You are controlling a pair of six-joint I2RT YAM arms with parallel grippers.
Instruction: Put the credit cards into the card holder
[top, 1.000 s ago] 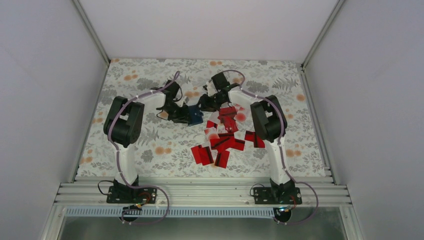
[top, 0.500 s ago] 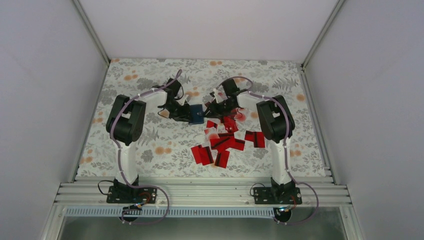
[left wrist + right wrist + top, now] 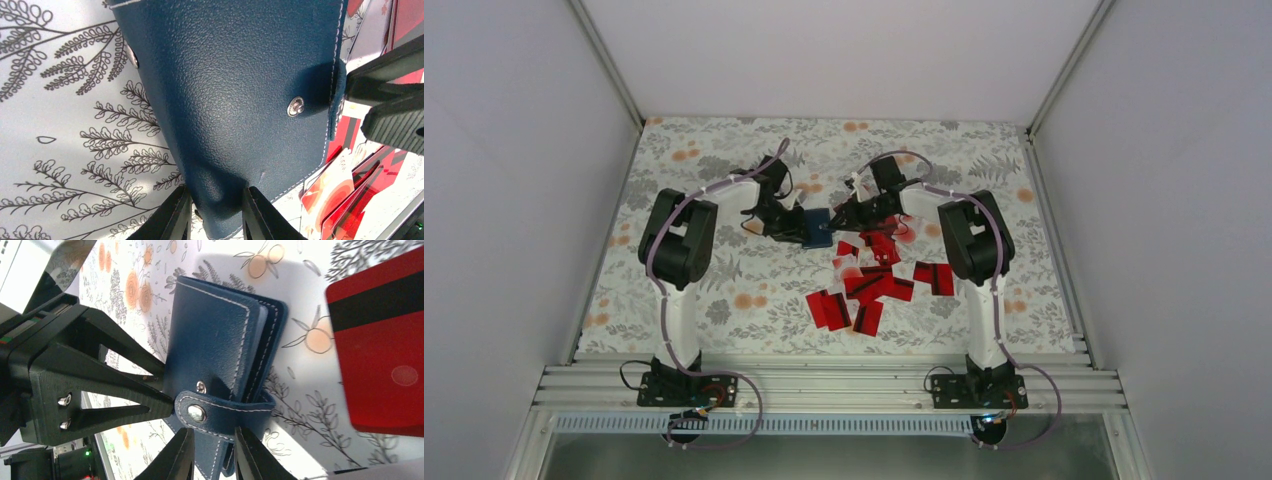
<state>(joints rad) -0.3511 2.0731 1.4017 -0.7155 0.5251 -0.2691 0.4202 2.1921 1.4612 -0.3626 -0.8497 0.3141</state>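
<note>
Navy leather card holder (image 3: pixel 225 90) looks floppy; left gripper (image 3: pixel 216 200) clamps its 9 o'clock edge, right gripper (image 3: pixel 214 440) pinches its strap (image 3: pixel 225 412).

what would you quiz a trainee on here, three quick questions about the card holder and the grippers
1. True or false: neither gripper touches the card holder.
2. The snap strap sits between the fingers of which gripper? A left, B right, C neither.
3. Fill in: the loose credit cards lie nearer the ___ arm's base.

Key
1. False: the left gripper pinches the holder's edge.
2. B: the right gripper has the strap between its fingers.
3. right
</note>
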